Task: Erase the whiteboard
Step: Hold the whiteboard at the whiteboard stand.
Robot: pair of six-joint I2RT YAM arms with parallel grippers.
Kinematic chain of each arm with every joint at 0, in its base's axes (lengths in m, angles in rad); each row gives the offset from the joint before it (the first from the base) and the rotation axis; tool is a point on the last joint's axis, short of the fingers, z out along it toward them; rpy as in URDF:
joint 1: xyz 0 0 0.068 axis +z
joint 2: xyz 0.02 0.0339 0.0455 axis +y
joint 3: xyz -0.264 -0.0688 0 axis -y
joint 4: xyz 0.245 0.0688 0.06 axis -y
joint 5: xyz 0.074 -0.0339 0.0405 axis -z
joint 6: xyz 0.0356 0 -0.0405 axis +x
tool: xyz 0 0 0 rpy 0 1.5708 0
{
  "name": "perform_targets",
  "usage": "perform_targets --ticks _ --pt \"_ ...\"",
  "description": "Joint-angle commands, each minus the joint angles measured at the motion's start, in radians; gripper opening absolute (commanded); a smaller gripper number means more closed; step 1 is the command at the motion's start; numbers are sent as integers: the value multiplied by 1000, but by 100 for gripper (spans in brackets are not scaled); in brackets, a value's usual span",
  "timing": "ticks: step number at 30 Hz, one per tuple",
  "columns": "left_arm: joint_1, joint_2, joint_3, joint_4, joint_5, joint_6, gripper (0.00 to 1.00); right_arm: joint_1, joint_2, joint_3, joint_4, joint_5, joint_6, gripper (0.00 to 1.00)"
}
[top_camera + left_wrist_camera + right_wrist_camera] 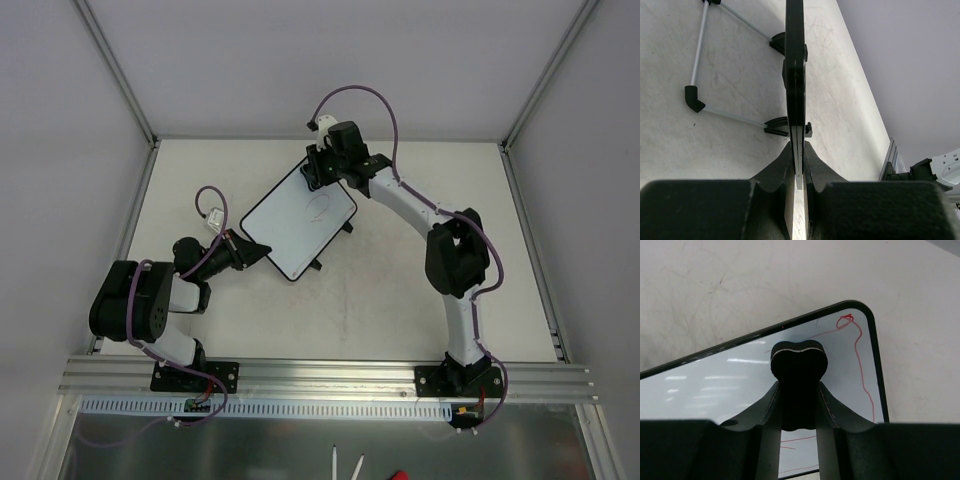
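The left claw [799,172] pinched one edge of the small white black-rimmed whiteboard [300,222], seemingly to steady it while the right claw [799,386], gripping a black bone-shaped eraser [799,357], reached over it beside red scribbles [860,352].

Glossy whiteboard [715,385], scuffed matt table [715,280], matt black eraser [799,360].

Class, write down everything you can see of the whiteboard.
The whiteboard is a glossy white rectangle with rounded corners, a thin black rim and two small black feet along one long side. Thin red scribbles mark its face. It sits diagonally in the top view. The left gripper clamps its near end edge-on. The right gripper holds a black eraser over its far corner, contact unclear.
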Motion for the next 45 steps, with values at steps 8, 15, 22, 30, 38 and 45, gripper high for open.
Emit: perform_targets --ticks 8,15,22,30,38,45 --pt "-7 26 -19 316 15 -4 0 53 -7 6 -12 -2 -123 0" --pt "-7 24 -14 319 23 -7 0 84 35 49 -30 54 -140 0" --pt "-7 21 -13 319 26 -2 0 79 104 135 -79 113 -130 0" --pt "-7 21 -8 311 31 10 0 42 131 164 -90 116 -94 0" --pt "-7 15 -7 300 32 18 0 -11 177 240 -136 110 -74 1" --pt "-7 3 -7 284 32 27 0 -38 214 294 -159 105 -67 2"
